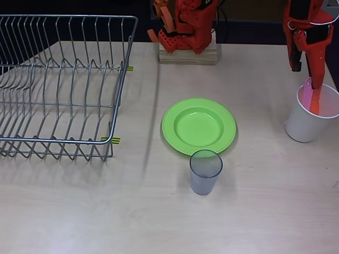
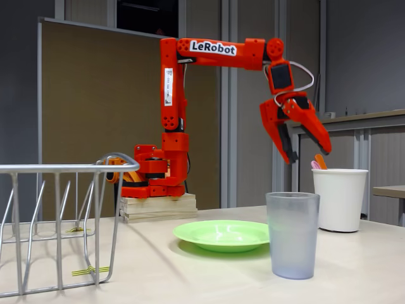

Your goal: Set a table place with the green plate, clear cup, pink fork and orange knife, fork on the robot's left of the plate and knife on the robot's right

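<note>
And here's the scene: the green plate (image 1: 198, 127) sits flat near the middle of the pale counter (image 1: 79, 211), nothing on it. Right at its near edge in the overhead view stands the clear cup (image 1: 205, 172), upright and empty, just beside the plate's rim, possibly touching it; from above it's hard to call. The fixed view puts the cup in front of the plate, closest to the camera.

Over to the right side of the overhead view, an opaque white cup (image 1: 309, 119) stands well apart from the plate. Inside it, the pink fork (image 1: 306, 94) and the orange knife (image 1: 316, 103) stand handle-up, leaning against the wall, the fork to the left of the knife. In the fixed view only their tips poke above the rim.

The red-orange arm reaches out from its wooden base block (image 1: 188, 54) at the back of the counter, and the gripper (image 2: 307, 155) hangs above the white cup, pointing down toward the cutlery. Its jaws are parted with a clear gap between them, and they have hold of nothing; the fingertips are just above the tops of the fork and knife.

On the left, a wire dish rack (image 1: 58, 84) stands with nothing in it, well away from the plate.
</note>
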Robot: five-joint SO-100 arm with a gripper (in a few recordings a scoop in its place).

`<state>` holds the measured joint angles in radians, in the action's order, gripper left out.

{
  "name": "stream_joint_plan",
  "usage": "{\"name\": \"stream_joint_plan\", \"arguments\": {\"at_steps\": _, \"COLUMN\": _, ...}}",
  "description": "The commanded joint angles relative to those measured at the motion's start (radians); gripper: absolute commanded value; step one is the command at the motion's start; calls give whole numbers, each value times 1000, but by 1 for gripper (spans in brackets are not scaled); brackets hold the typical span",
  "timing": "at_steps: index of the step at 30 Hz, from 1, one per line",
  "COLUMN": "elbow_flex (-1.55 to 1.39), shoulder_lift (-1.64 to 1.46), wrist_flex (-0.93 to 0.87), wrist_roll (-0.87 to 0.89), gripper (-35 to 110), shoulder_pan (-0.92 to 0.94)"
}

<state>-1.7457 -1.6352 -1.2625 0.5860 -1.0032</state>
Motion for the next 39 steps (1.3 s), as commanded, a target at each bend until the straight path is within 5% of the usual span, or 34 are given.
{"name": "stream_joint_plan", "arguments": {"at_steps": 1, "elbow_flex": -2, "shoulder_lift": 9, "wrist_flex": 23, "wrist_roll": 18, "gripper": 34, "shoulder_pan": -20}}
{"name": "stream_joint_plan", "arguments": {"at_steps": 39, "elbow_flex": -26, "shoulder_lift": 91, "wrist_flex": 141, "wrist_roll": 38, "gripper": 16, "shoulder_pan": -44}}
